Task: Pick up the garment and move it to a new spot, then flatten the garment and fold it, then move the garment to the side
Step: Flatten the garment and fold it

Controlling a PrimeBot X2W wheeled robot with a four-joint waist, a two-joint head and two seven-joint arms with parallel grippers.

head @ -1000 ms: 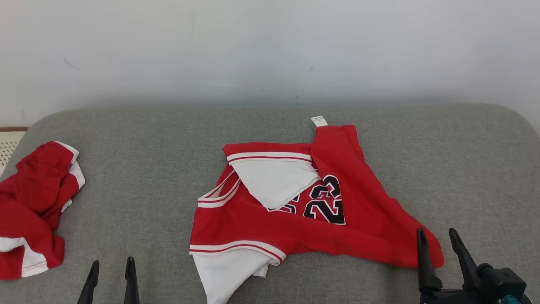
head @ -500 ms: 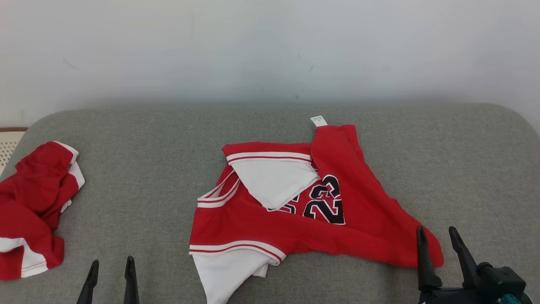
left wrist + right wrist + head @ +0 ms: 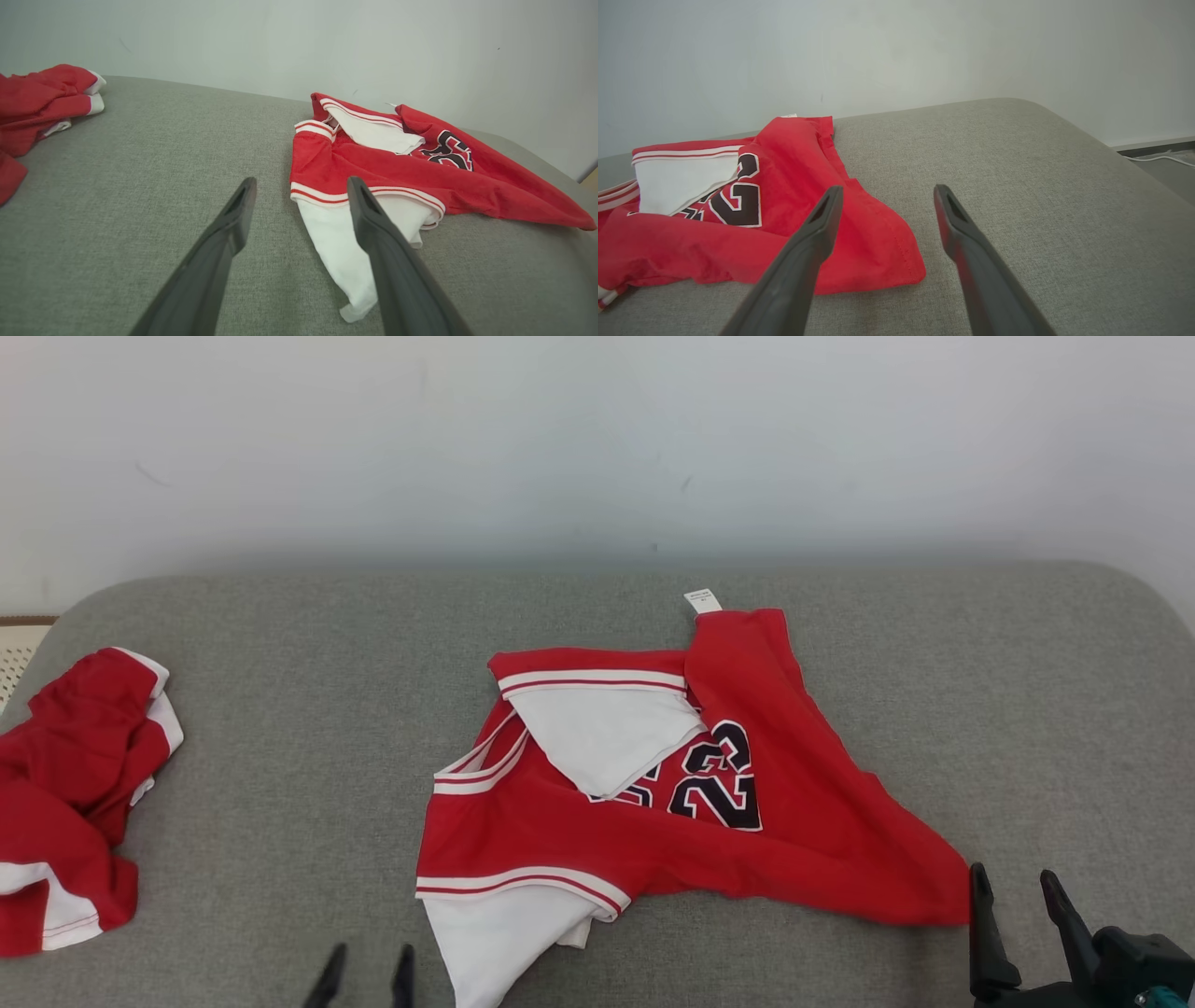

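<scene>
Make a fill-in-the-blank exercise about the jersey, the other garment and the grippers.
1. The jersey lies on a ____ cushion.
2. By the robot's sides, the smaller garment lies to the jersey's ____.
3. The left gripper and right gripper are both ____, holding nothing.
4. The jersey's label is ____.

Missing words: grey; left; open; white.

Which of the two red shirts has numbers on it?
The red jersey in the middle of the grey cushion: it shows black numbers with white edges. The crumpled red garment at the left shows none.
</scene>
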